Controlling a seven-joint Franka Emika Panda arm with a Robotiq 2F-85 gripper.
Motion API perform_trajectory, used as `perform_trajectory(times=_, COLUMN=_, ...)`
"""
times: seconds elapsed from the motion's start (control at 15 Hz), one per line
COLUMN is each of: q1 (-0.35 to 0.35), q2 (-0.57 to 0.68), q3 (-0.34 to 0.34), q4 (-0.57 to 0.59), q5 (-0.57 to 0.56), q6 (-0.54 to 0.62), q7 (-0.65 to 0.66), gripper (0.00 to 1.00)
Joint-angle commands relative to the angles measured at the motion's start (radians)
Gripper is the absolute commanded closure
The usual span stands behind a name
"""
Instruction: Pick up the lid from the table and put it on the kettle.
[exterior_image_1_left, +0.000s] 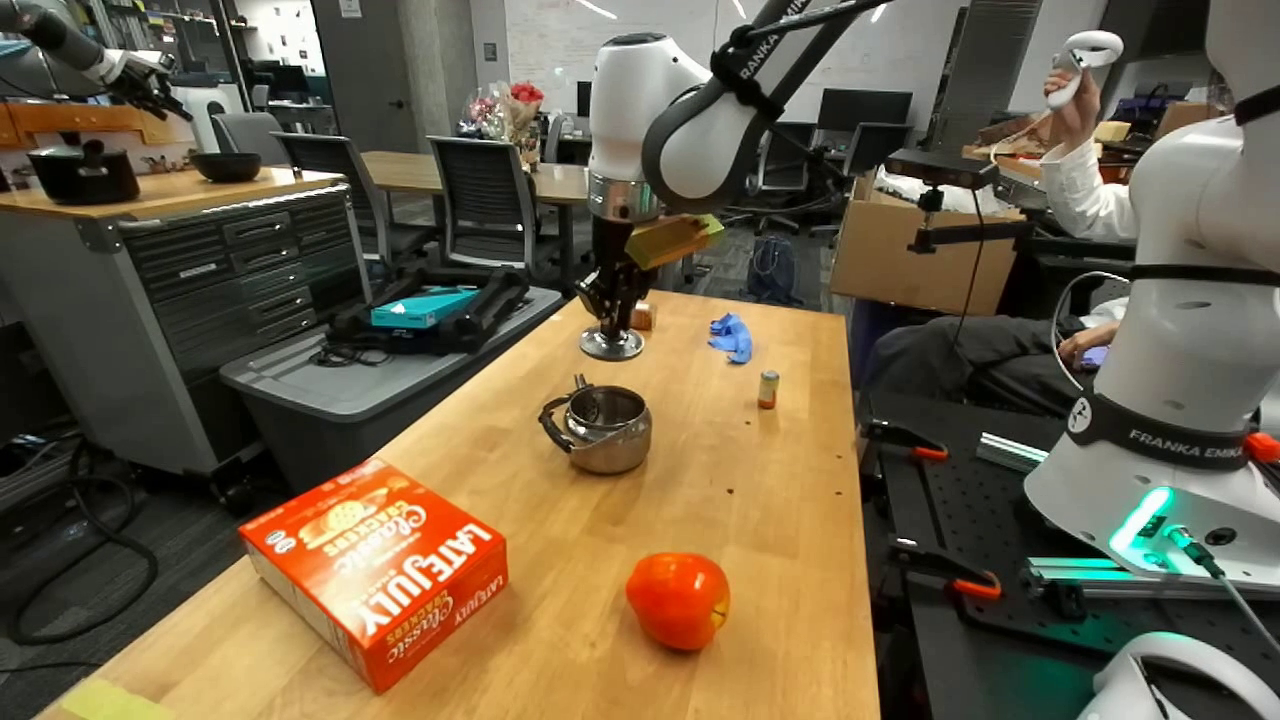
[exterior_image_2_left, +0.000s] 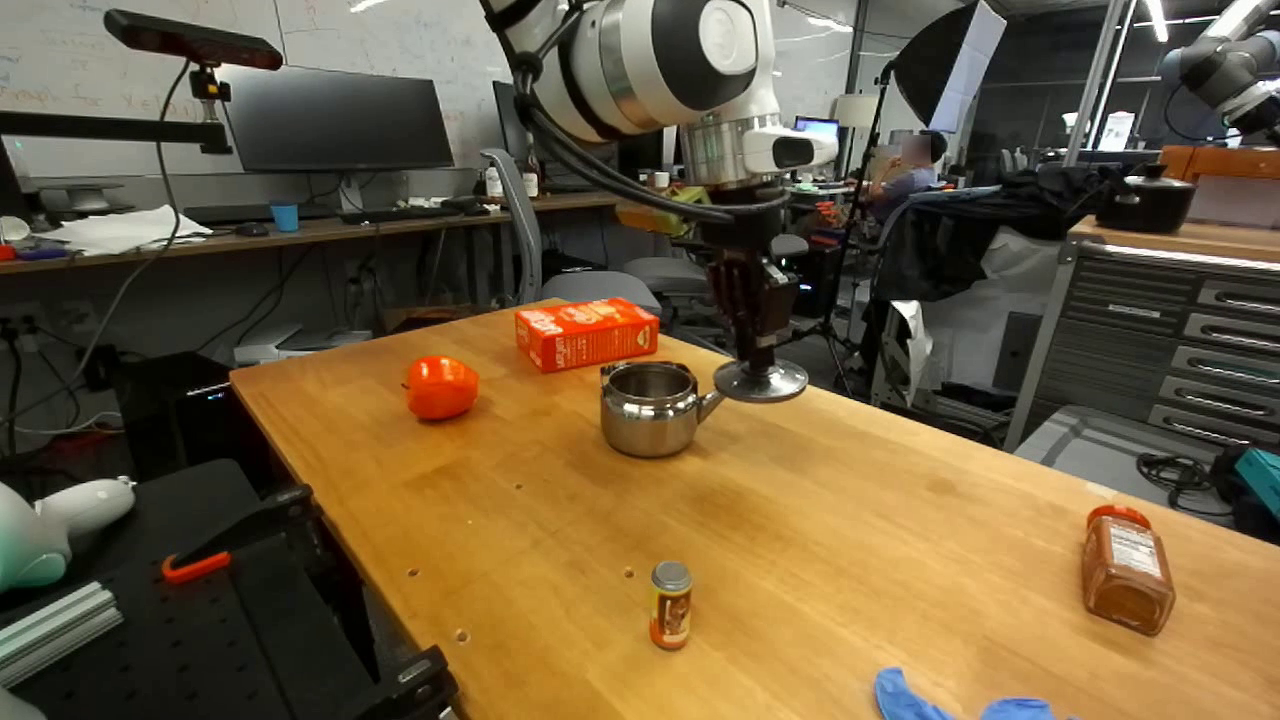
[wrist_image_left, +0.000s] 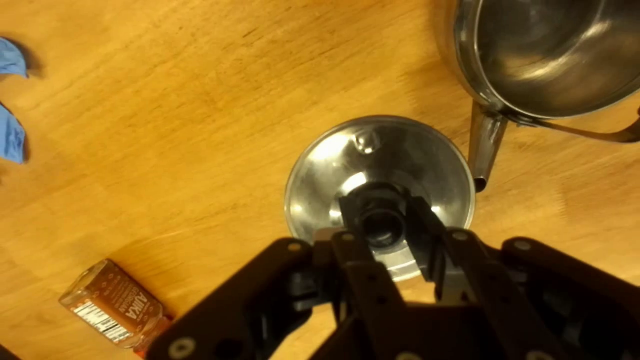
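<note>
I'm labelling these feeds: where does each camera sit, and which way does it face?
An exterior view: at the end of the table by the cracker box, looking lengthwise past the kettle; arm, base and tool show.
An exterior view: toward the opposite end, small can near, looking back at the cracker box; arm and tool show.
Wrist view: above the tool, looking down at the held lid; the tool shows.
In both exterior views: cracker box, kettle, lid.

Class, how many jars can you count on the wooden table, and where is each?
2. A small grey-topped jar stands upright near the blue glove; a red-capped jar lies on its side, at the lower left in the wrist view. Others could be hidden.
</note>
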Motion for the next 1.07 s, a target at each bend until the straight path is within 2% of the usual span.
perform_trajectory(times=0.0, q1=0.014, q2=-0.06, q3=0.008, q4=-0.039, q5=-0.061, q6=-0.024, q7=0.011, gripper=0.93)
perform_trajectory(times=1.0, q1=0.005, q2=-0.042, q3=0.149, q4=-0.048, q5=-0.048, q6=-0.035, q7=-0.189, gripper=0.93)
